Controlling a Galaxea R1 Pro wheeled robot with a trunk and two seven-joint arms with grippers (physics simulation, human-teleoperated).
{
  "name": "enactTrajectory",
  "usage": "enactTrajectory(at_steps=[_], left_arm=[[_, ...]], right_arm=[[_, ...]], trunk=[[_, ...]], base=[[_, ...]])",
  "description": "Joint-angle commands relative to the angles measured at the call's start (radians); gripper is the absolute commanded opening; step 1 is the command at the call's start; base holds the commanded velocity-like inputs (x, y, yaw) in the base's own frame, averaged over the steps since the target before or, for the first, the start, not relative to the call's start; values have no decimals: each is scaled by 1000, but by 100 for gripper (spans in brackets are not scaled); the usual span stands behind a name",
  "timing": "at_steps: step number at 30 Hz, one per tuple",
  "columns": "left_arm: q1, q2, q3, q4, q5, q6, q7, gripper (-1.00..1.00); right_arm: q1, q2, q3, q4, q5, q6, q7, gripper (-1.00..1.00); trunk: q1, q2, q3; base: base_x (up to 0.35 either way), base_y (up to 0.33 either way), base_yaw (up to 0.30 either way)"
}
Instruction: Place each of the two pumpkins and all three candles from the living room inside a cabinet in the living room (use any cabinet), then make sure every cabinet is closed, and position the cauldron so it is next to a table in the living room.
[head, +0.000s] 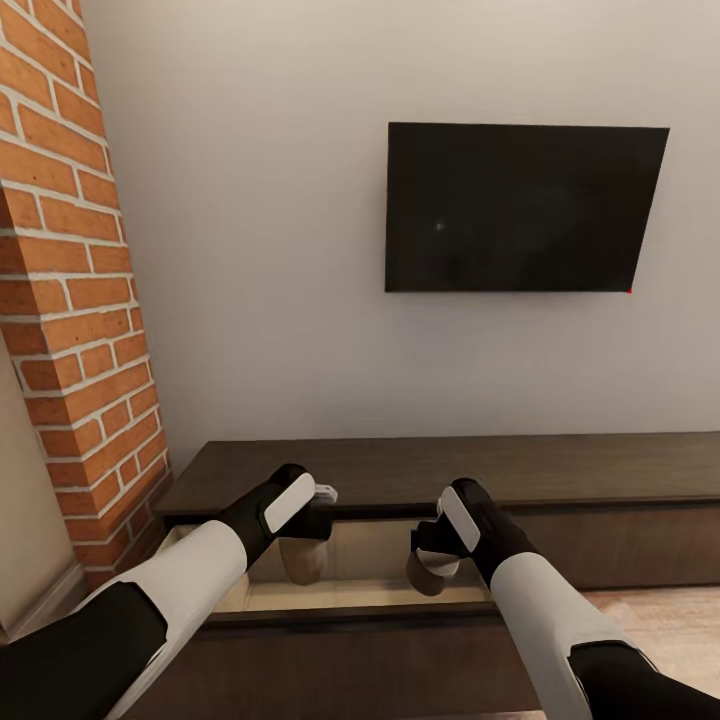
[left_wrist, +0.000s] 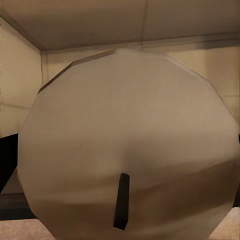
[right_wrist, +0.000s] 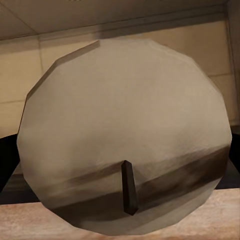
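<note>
Cabinet (head: 560, 470): long, low, dark brown, against the wall below the TV (head: 520, 208); one drawer (head: 350, 600) at its brick-chimney (head: 70, 300) end is pulled out, pale wood inside.
Left gripper (head: 305, 535): above the open drawer, pinching a beige candle (head: 302, 560) that hangs upright under it.
Right gripper (head: 437, 560): above the same drawer, farther from the chimney, clamped on a second candle (head: 430, 575).
Left wrist view: candle top (left_wrist: 127, 145) with dark wick (left_wrist: 121, 201), drawer walls behind.
Right wrist view: candle top (right_wrist: 125, 135) and wick (right_wrist: 128, 187).
</note>
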Motion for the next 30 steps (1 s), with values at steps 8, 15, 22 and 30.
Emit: enactTrajectory(at_steps=[8, 15, 22, 30], left_arm=[[-1, 1, -6, -1, 10, 5, 8, -100], [-1, 0, -6, 0, 14, 19, 6, -100], [-1, 0, -6, 0, 18, 69, 4, -100], [-1, 0, -6, 0, 18, 97, 2, -100]], right_arm=[[-1, 0, 4, -2, -11, 2, -10, -100], [-1, 0, 4, -2, -10, 2, -10, -100], [-1, -1, 5, -5, -8, 1, -10, -100], [-1, -4, 4, -9, -5, -1, -16, -100]], trunk=[[0, -1, -1], [0, -1, -1], [0, -1, -1], [0, -1, -1]], base=[[48, 17, 0], [46, 18, 0], [4, 2, 0], [0, 0, 0]])
